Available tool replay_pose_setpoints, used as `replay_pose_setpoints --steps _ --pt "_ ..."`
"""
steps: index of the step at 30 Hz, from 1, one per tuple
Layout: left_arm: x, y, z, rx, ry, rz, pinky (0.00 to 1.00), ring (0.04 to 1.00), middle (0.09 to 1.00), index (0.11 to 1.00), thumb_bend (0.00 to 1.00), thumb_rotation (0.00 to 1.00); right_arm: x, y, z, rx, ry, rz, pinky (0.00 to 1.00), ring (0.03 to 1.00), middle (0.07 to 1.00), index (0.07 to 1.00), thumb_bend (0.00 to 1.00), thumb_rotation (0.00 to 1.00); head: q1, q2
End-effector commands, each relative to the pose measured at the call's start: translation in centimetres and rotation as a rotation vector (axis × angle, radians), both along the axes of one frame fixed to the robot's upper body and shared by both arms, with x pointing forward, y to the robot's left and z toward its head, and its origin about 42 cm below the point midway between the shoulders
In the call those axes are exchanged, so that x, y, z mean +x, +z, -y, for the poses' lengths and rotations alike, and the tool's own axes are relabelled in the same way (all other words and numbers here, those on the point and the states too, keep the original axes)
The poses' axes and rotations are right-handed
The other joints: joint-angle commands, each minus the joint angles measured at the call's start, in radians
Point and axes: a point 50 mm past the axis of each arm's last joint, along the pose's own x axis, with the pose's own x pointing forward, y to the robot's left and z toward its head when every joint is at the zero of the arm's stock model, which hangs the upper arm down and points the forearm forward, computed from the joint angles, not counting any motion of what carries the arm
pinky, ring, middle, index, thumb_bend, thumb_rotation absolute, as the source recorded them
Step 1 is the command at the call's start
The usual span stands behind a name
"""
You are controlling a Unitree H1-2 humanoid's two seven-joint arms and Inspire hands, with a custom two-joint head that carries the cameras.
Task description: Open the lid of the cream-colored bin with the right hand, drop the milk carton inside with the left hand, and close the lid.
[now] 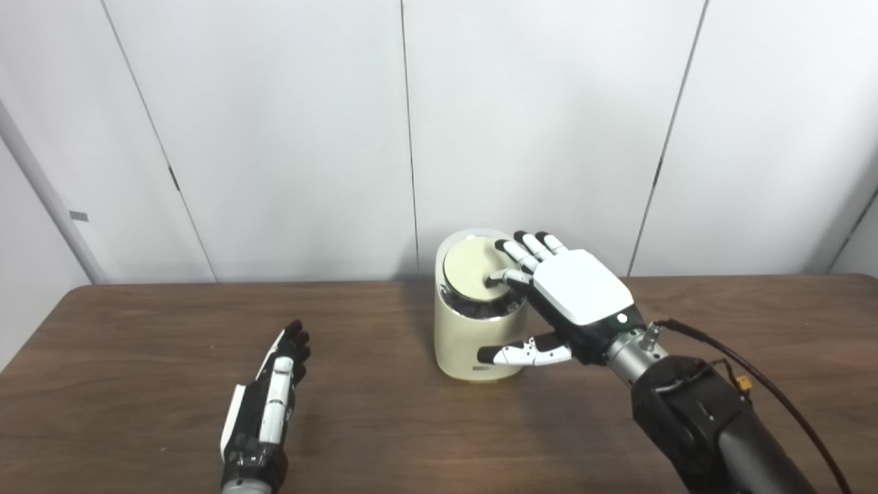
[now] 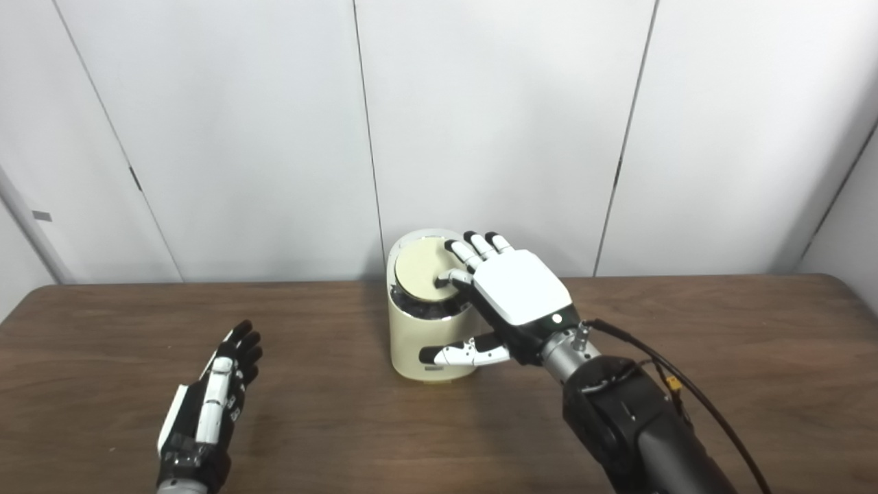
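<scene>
The cream-colored bin stands upright at the middle of the table, near the back edge. Its round lid sits on top, and a dark, shiny band shows under the lid's front edge. My right hand lies over the bin's right side, open; its fingertips rest on the lid and the thumb reaches across the bin's front. My left hand is held open and empty above the table at the near left, well apart from the bin. No milk carton is in view.
The brown wooden table runs across the whole picture. White wall panels stand right behind its back edge, close behind the bin. A black cable runs along my right forearm.
</scene>
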Motion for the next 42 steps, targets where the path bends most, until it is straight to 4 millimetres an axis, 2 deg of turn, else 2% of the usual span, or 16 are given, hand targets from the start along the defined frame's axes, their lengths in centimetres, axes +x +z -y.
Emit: replay_pose_setpoints --steps 1,16,23,31,38,42 --pt "0.5 2.2 0.3 0.003 -0.002 0.088 0.97 0.949 0.95 0.973 0.53 0.92 0.3 1.2 0.4 -0.022 -0.002 0.043 1.0 1.0 0.979 0.765 0.54 0.9 0.0 0.002" --pt "0.5 2.5 0.8 0.02 -0.003 0.096 0.96 0.951 0.954 0.971 0.53 0.92 1.6 -1.3 -1.7 -0.124 0.05 -0.029 1.0 1.0 1.0 0.767 0.56 0.91 0.014 0.007" --pt "0.4 2.6 0.9 0.022 0.002 0.097 0.95 0.947 0.95 0.964 0.53 0.92 1.4 -1.8 -1.7 -0.11 0.063 -0.032 1.0 1.0 0.996 0.765 0.55 0.91 0.018 0.008" --pt "0.4 2.5 0.5 0.018 0.001 0.095 0.97 0.954 0.95 0.968 0.53 0.91 0.5 0.9 -0.8 0.011 0.049 0.013 1.0 1.0 1.0 0.816 0.54 0.91 0.013 0.01" --pt "0.4 2.5 0.2 0.026 0.004 0.087 1.0 0.955 0.947 0.973 0.54 0.92 -0.3 4.3 0.3 0.136 0.015 0.122 1.0 1.0 0.985 0.871 0.56 0.84 0.007 0.013" --pt "0.4 2.4 0.1 0.027 0.002 0.086 1.0 0.953 0.943 0.971 0.53 0.93 -0.2 4.2 1.6 0.206 -0.03 0.151 1.0 1.0 0.994 0.977 0.55 0.87 0.006 0.012"
